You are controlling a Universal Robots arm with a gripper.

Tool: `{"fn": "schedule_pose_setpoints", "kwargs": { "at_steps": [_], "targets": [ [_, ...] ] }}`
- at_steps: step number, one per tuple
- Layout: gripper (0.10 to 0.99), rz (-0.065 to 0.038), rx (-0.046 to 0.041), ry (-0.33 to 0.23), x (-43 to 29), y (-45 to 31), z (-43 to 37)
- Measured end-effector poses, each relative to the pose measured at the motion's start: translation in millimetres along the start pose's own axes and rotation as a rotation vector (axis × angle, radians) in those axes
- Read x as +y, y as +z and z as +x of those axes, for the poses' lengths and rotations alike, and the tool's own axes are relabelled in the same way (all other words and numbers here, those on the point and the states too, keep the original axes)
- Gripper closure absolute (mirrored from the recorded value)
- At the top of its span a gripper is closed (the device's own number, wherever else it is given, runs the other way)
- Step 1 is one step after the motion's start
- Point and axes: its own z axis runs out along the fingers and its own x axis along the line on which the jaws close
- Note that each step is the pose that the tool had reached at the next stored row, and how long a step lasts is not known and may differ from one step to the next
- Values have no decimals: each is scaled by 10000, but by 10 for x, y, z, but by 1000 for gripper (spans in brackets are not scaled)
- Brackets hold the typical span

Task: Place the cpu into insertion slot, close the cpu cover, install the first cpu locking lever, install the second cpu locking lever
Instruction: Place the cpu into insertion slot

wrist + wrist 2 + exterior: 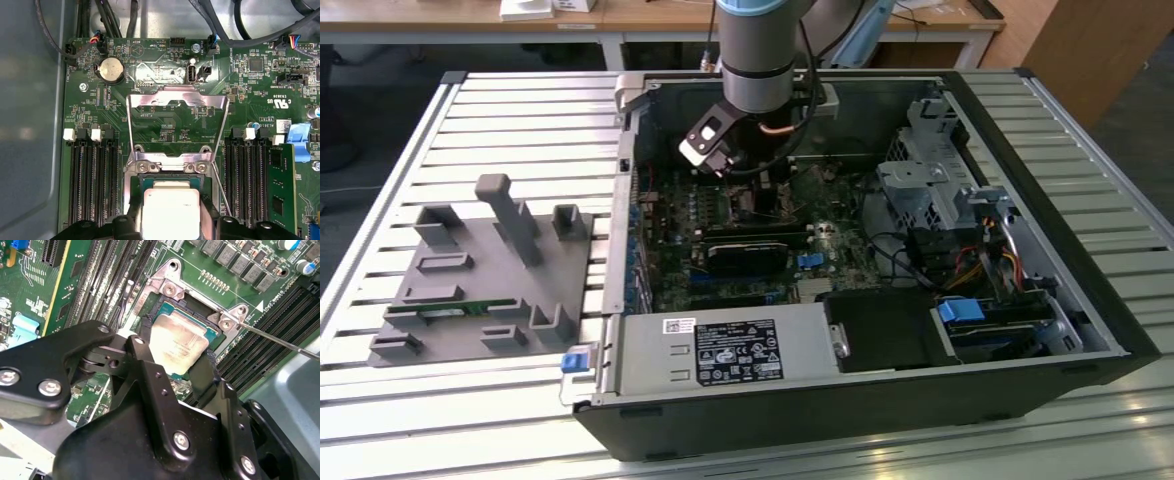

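In both wrist views the cpu [177,342] [170,207], a small square chip with a dull silver top, sits between my black fingers [142,342], one on each of two opposite edges. My gripper [177,345] [170,212] is shut on it right over the dark insertion slot [167,305]; I cannot tell whether the chip is seated. The silvery cpu cover [175,97] stands flipped open behind the slot. A thin wire locking lever [280,340] [220,187] sticks out beside the slot, unlatched. In the exterior view the gripper [754,185] reaches down into the open computer case.
Black memory slots [92,185] [247,185] flank the socket on both sides. The case walls [854,420], power supply [720,350] and drive cage [934,190] hem in the motherboard. A grey fixture tray [480,270] lies on the slatted table at the exterior view's left.
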Motion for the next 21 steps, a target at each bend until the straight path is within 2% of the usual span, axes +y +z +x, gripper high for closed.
{"fn": "schedule_pose_setpoints", "kwargs": {
  "at_steps": [1,2,21],
  "targets": [
    [537,1,-3,0,0,0,0],
    [475,2,-5,0,1,0,0],
    [475,1,-10,-1,28,-6,10]
  ]
}}
